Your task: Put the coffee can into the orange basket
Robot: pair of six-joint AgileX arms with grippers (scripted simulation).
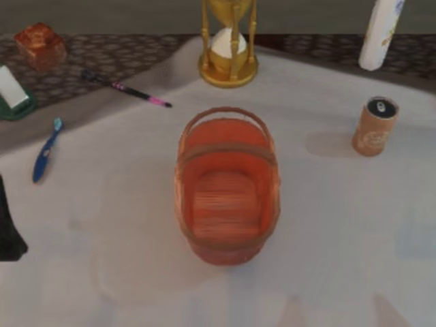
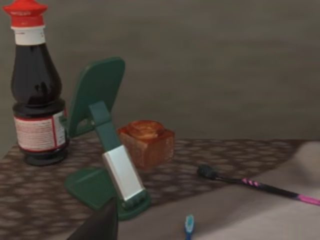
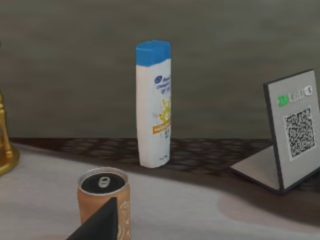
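Coffee can: we see the small tan-brown cylindrical coffee can [image 1: 375, 126] with a black top standing upright on the pale cloth at the right of the top view, well apart from the basket; our right wrist view shows it [image 3: 104, 200] close below the camera.
Orange basket: the oval orange woven wicker basket [image 1: 187, 197] with an arched hoop handle sits at the centre of the top view, with nothing inside it.
Left arm: we see only a dark part of it [image 1: 8, 228] at the left edge of the top view; we cannot tell how its fingers stand.
Right arm: a dark finger tip [image 3: 100, 225] shows at the lower edge of our right wrist view, in front of the can; we cannot tell how wide the gripper is.
Upper centre: a golden hourglass [image 1: 228, 44] stands beyond the basket.
Upper right: a tall white plastic bottle with a blue cap [image 1: 380, 34] stands beyond the can.
Upper left: a brown bread-like block [image 1: 39, 44], a green phone stand [image 1: 13, 99], a black-and-pink pen-like tool [image 1: 129, 89] and a blue toothbrush [image 1: 46, 150].
Left wrist view: a dark sauce bottle with a red cap [image 2: 36, 85] beside the stand.
Right wrist view: a grey QR-code sign [image 3: 292, 130].
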